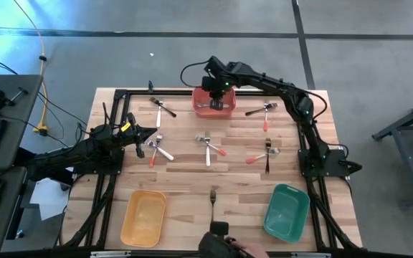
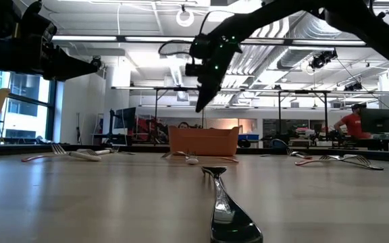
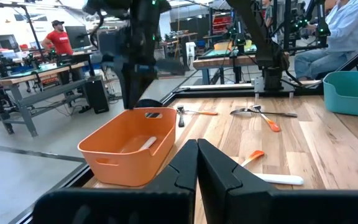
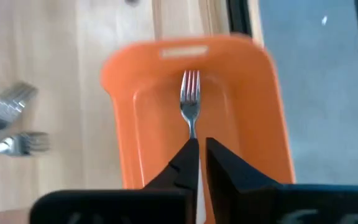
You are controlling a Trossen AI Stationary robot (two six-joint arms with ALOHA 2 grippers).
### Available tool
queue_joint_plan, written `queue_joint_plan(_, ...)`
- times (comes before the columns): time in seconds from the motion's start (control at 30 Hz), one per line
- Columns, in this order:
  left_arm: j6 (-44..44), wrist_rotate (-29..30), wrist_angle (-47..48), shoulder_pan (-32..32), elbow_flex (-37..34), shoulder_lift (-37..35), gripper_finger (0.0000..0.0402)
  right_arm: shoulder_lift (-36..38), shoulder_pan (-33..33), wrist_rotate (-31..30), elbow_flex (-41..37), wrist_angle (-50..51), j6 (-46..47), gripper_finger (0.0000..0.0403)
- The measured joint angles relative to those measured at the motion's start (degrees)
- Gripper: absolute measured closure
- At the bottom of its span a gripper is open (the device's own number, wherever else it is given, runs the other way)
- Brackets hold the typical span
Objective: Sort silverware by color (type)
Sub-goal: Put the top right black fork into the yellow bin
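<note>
My right gripper (image 4: pixel 199 149) hangs over the orange-red bin (image 1: pixel 214 102) at the table's far edge and is shut and empty, above a fork (image 4: pixel 190 93). The fork's metal tines point away from the wrist on the bin's floor. The low view shows this gripper (image 2: pixel 201 101) pointing down above the bin (image 2: pixel 204 140). My left gripper (image 1: pixel 151 134) is shut and empty, above the table's left part, beside a cluster of silverware (image 1: pixel 157 148). Other forks and spoons lie flat on the table at the far left (image 1: pixel 163 107), far right (image 1: pixel 264 111), middle (image 1: pixel 208 147) and right (image 1: pixel 264 153). My right gripper holds nothing between its two fingers. It comes from above, pointing down, with the fingers above the fork. The handle shows past the fingers. The fork lies flat and its tines are below the fingertips in the bin.
A yellow bin (image 1: pixel 144 217) and a green bin (image 1: pixel 287 210) stand at the near edge, with a single fork (image 1: pixel 213 195) between them. A pale strip (image 3: pixel 145 144) shows inside the orange-red bin. People sit and stand at benches beyond the table (image 3: pixel 347 31).
</note>
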State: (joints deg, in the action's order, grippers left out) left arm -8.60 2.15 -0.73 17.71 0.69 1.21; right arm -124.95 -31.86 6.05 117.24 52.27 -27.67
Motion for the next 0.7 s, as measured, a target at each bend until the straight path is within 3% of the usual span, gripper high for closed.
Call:
queue_joint_plan(0.2,0.0,0.0,0.0,0.0,0.0,0.0,0.0401,6.7,0.4,6.8,-9.9,-12.1,2.8,0.0399)
queue_joint_plan(0.47,0.0,0.0,0.0,0.0,0.0,0.0,0.0401,20.5,2.4,13.5,-40.5,-44.1,13.8,0.0402)
queue_joint_plan(0.57,0.0,0.0,-0.1,0.0,0.0,0.0,0.0401,27.4,3.2,13.6,-51.2,-53.0,18.5,0.0402)
queue_joint_plan(0.7,0.0,0.0,-0.1,0.0,0.0,0.0,0.0401,37.6,3.0,7.9,-61.2,-53.3,22.8,0.0402)
